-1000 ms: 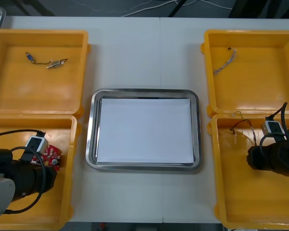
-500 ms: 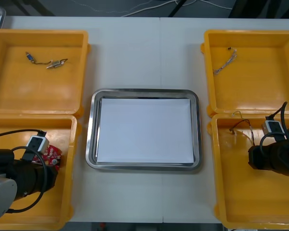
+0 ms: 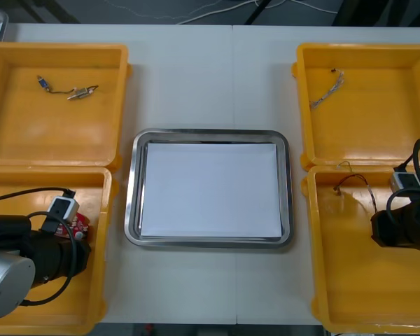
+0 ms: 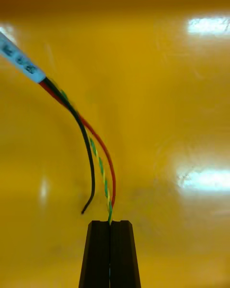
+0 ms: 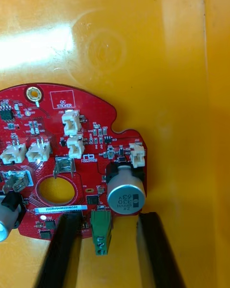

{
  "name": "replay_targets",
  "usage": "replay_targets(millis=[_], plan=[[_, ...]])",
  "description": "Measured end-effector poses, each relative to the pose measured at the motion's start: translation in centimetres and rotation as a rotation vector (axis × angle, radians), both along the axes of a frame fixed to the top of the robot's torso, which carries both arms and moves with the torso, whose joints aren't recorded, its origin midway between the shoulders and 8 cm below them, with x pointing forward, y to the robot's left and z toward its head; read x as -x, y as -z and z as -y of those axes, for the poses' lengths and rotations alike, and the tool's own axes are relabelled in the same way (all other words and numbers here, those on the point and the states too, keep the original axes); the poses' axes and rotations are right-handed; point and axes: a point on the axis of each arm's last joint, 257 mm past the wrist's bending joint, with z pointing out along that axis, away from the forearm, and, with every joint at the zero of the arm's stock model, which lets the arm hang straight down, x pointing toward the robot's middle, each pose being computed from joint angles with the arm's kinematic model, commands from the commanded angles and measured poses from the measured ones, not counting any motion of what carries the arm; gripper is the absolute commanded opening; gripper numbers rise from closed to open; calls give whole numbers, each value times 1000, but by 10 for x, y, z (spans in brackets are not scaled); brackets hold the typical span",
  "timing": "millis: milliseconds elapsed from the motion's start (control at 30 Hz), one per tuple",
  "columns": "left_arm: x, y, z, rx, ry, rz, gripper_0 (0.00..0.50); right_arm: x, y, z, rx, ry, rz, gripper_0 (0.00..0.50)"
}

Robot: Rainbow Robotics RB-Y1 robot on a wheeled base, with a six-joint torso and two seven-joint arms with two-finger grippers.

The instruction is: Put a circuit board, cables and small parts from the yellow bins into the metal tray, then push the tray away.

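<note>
Left jaws stand wide apart and right jaws are pinched together, each down in a near yellow bin.
The left gripper (image 5: pixel 108 240) straddles the green connector at the edge of the round red circuit board (image 5: pixel 72 158) in the near-left bin (image 3: pixel 101 280), gripping nothing. The right gripper (image 4: pixel 110 223) nips the end of the green-yellow wire (image 4: pixel 100 165) in the near-right bin (image 3: pixel 336 280). Between them sits the metal tray (image 3: pixel 210 134), white inside. Beyond, small metal parts (image 3: pixel 66 89) lie in the far-left bin (image 3: pixel 56 140), and a twisted cable (image 3: pixel 327 89) in the far-right bin (image 3: pixel 378 126).
</note>
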Motion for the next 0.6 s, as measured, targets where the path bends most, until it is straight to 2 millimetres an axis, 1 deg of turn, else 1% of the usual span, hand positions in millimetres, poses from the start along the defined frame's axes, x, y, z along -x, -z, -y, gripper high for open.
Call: replay_targets(millis=[67, 200, 300, 467, 600], plan=[[0, 1, 1, 0, 2, -3, 2, 4, -9, -1, 6, -33, -12, 0], [0, 2, 1, 1, 3, -3, 0, 8, -24, -2, -5, -41, -12, 0], [0, 2, 1, 0, 2, -3, 0, 12, -32, 0, -6, -35, -8, 0], [-1, 1, -1, -1, -1, -1, 0, 24, -36, 5, -9, -33, -5, 0], [-2, -4, -13, -2, -30, 4, 0, 36, -36, 9, -21, -18, -11, 0]])
